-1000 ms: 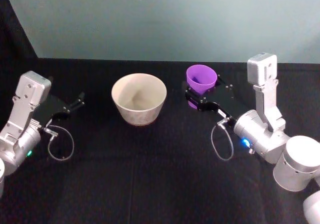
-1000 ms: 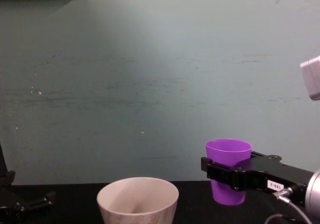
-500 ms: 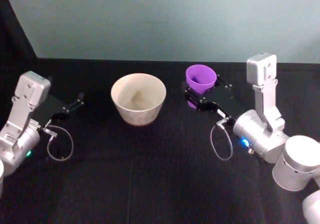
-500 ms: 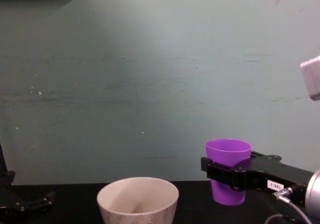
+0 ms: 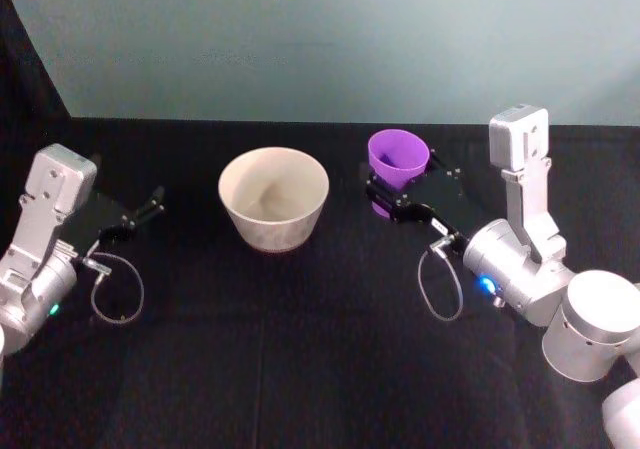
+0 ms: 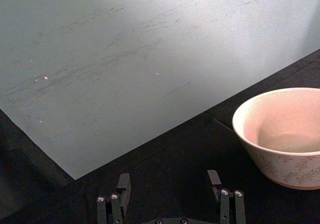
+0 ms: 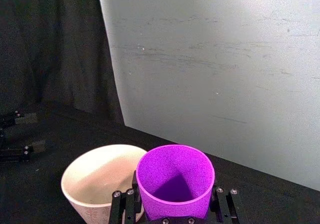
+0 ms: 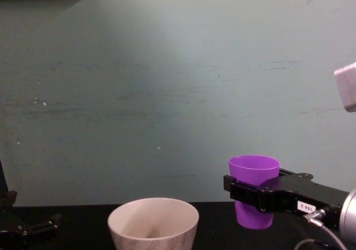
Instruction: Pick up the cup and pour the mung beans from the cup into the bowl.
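The purple cup [image 5: 398, 159] stands upright, held off the table to the right of the bowl [image 5: 273, 198], with my right gripper [image 5: 390, 191] shut around its middle. In the chest view the cup [image 8: 253, 190] hangs a little higher than the bowl's rim [image 8: 153, 216]. The right wrist view looks down into the cup [image 7: 175, 180], with the bowl [image 7: 100, 179] just beyond it; no beans show inside the cup. The cream bowl [image 6: 282, 134] looks empty. My left gripper [image 5: 140, 214] rests open at the far left, well clear of the bowl, its fingers [image 6: 122, 186] spread.
A black cloth covers the table [image 5: 300, 349]. A teal wall [image 5: 320, 39] stands close behind the bowl and cup. A dark curtain [image 7: 50, 49] hangs at the left. Cable loops [image 5: 440, 289] hang from both wrists.
My right gripper has held the cup still. The left arm stays where it was.
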